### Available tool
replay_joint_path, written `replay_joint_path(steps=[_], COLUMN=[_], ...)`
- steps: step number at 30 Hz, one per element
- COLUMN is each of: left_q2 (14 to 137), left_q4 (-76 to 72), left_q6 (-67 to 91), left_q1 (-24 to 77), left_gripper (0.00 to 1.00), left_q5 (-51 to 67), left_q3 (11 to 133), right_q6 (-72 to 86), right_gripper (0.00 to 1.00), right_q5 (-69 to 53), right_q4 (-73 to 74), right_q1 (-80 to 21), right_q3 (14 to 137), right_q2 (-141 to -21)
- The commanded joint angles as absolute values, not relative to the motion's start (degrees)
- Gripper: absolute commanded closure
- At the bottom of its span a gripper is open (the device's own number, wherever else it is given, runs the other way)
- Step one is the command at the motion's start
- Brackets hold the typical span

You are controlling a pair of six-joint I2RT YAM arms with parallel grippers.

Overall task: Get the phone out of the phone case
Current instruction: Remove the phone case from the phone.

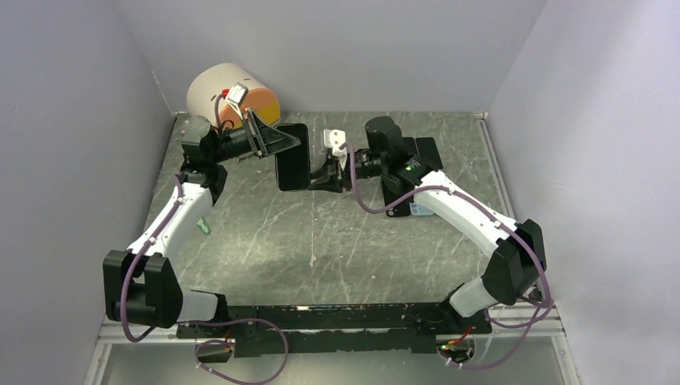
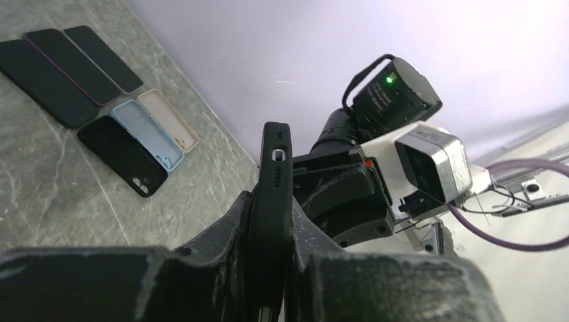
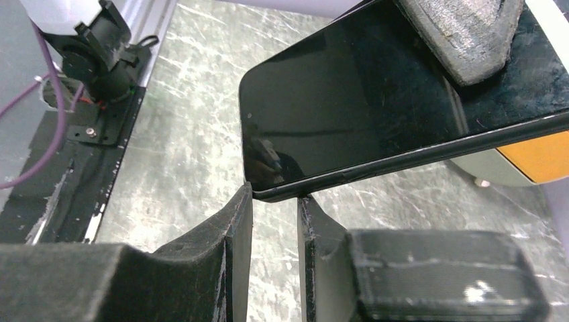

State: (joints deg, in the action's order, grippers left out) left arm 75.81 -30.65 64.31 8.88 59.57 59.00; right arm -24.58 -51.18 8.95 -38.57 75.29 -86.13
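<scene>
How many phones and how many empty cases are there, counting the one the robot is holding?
Dark phones lying flat on the table: 3
Empty cases (black, blue, cream): 3
Phone in a black case, held by the robot: 1
Total: 7

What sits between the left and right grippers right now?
The cased phone, held above the table: the left gripper clamps it, and the right gripper sits at its near corner. The top external view shows it.
</scene>
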Motion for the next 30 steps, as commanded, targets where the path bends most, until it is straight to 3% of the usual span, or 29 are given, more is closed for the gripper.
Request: replay_joint_path(steps=[1, 16, 24, 30], left_q2=[73.8, 74.6, 71.5, 71.5], left_q4=[-27.2, -26.0, -16.1, -25.3], left_q6=[77.3, 78.4, 68.8, 73.3], left_q1=[11.3, 11.3, 11.3, 11.3], left_gripper=[0.98, 0.98, 0.98, 0.98], left_q5=[61.6, 62.5, 56.1, 55.0], left_q3=[62.1, 62.4, 61.0, 56.5], right_q6=[-36.1, -33.4, -11.2, 2.8], right_gripper=[0.99, 0.99, 0.82, 0.71], right_q5=[-38.2, -30.1, -28.0, -25.4], right_q4=[8.7, 0.3, -11.8, -18.9], right_q1=[-39.2, -40.6, -40.0, -40.1], right_q3=[76.0, 70.0, 62.4, 59.1], right_q2=[-88.2, -85.1, -79.0, -77.7])
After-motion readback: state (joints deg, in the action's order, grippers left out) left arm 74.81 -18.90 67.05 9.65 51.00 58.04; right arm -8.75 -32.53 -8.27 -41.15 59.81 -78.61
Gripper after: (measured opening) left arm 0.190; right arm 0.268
